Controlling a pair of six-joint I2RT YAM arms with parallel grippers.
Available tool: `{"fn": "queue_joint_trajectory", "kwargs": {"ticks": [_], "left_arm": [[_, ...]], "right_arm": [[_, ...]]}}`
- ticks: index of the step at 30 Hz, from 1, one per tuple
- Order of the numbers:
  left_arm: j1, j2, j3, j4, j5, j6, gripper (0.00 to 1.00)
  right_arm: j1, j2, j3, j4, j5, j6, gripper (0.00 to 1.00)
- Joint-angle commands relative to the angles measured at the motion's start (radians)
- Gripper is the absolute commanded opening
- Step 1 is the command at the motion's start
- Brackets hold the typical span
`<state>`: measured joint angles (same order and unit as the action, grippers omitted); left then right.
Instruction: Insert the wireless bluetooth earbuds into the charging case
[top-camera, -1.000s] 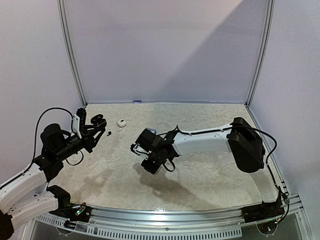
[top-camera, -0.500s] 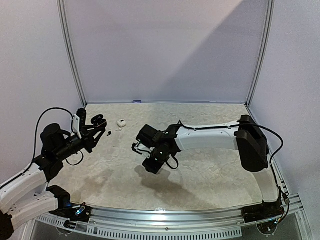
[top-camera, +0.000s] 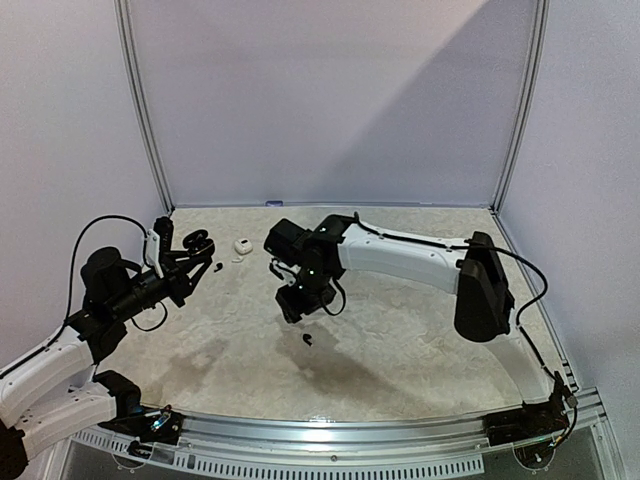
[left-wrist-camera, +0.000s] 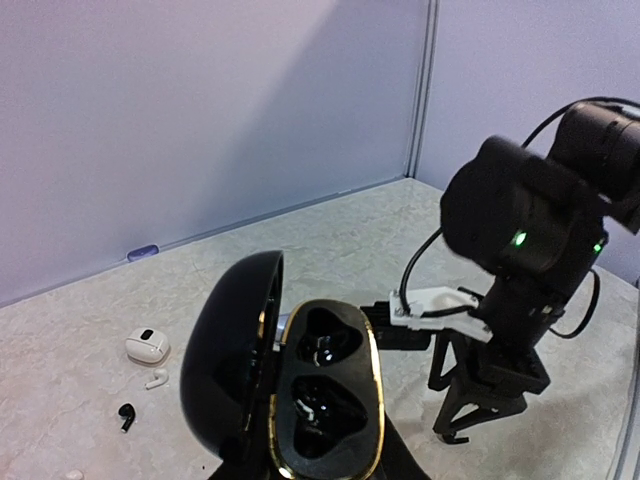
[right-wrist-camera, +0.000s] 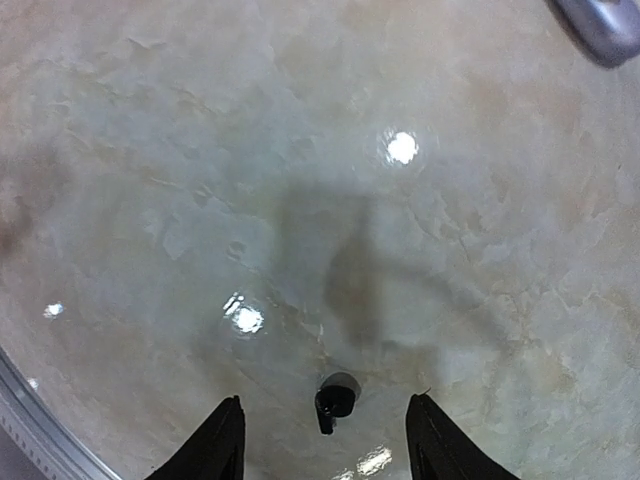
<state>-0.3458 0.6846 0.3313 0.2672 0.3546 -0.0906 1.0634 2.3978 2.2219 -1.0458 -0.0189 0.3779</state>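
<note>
- nothing seated yet, i'd say: the black charging case (left-wrist-camera: 300, 390), lid open, sits pinched in the left gripper (top-camera: 188, 252) over the worktop's (top-camera: 420, 330) left side, and both wells look bare.
- the right gripper (top-camera: 295, 308) hangs spread and holds nothing. a black earbud (right-wrist-camera: 336, 398) lies directly beneath it, mid-worktop, well off every edge.
- a white earbud (left-wrist-camera: 156, 379) and another black one (left-wrist-camera: 125, 413) lie near a white case (left-wrist-camera: 147, 346), toward the back left corner.
- the stretch between the arms looks open enough for the carry.
</note>
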Motion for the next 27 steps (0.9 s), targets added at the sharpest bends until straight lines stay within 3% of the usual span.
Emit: {"fn": "queue_joint_trajectory", "kwargs": {"ticks": [1, 5, 10, 27], "left_arm": [[0.013, -0.005, -0.012, 0.011, 0.014, 0.003, 0.00], [0.013, -0.005, -0.014, 0.014, 0.018, 0.000, 0.00], [0.013, -0.009, -0.014, 0.014, 0.017, 0.002, 0.00], [0.012, -0.003, -0.014, 0.019, 0.024, 0.002, 0.00]], "right_arm": [[-0.004, 0.104, 0.056, -0.143, -0.014, 0.085, 0.56], [-0.006, 0.134, 0.067, -0.115, -0.012, 0.087, 0.56], [-0.005, 0.169, 0.087, -0.135, -0.004, 0.084, 0.43], [0.016, 0.184, 0.087, -0.166, 0.006, 0.061, 0.23]]}}
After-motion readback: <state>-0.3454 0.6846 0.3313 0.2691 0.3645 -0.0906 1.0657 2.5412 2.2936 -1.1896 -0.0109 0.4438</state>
